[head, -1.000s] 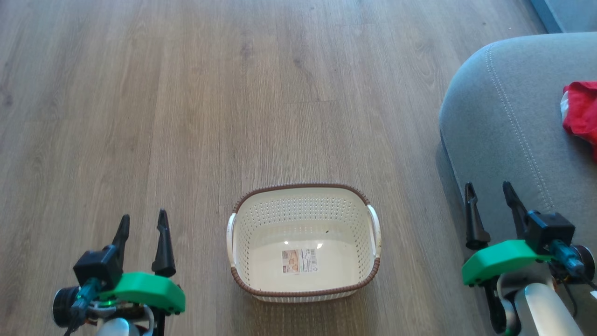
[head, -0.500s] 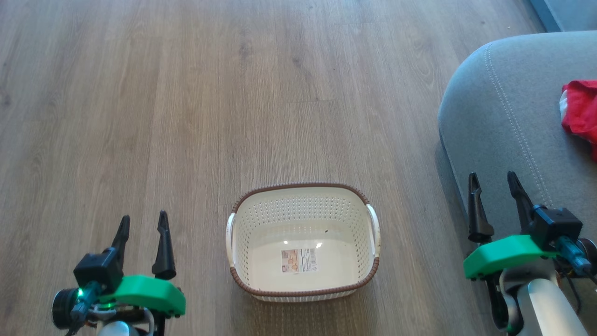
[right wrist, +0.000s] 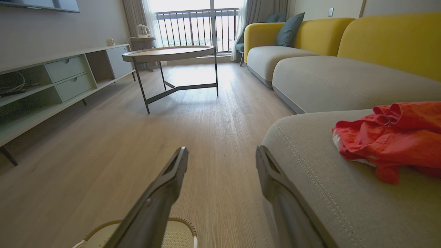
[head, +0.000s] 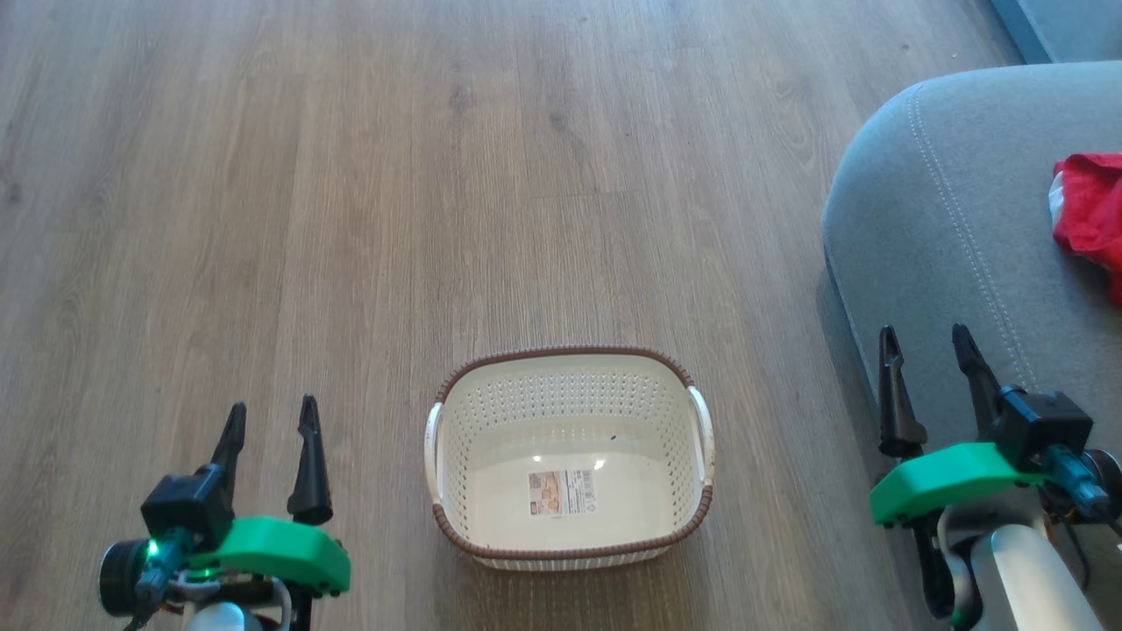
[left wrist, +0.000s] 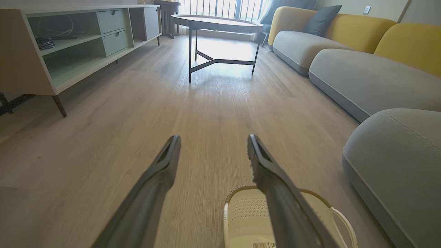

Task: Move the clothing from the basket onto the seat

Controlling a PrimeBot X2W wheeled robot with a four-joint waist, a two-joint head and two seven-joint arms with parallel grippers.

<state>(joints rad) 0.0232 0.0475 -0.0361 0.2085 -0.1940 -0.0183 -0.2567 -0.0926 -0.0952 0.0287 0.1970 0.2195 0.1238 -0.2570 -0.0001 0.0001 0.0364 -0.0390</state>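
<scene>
Left pincer (head: 272, 405) and right pincer (head: 925, 331) both spread wide, fingers pointing forward.

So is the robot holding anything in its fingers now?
No, nothing. The left gripper and right gripper both have open, bare fingers. The clothing lies on the seat.

clothing (head: 1090, 210): bright red | basket (head: 570, 548): cream, brown rim; perforated | seat (head: 929, 228): grey, light stitching

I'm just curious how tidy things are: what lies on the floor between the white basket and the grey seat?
Nothing: in the head view, only bare wooden floor separates the basket from the seat.
</scene>
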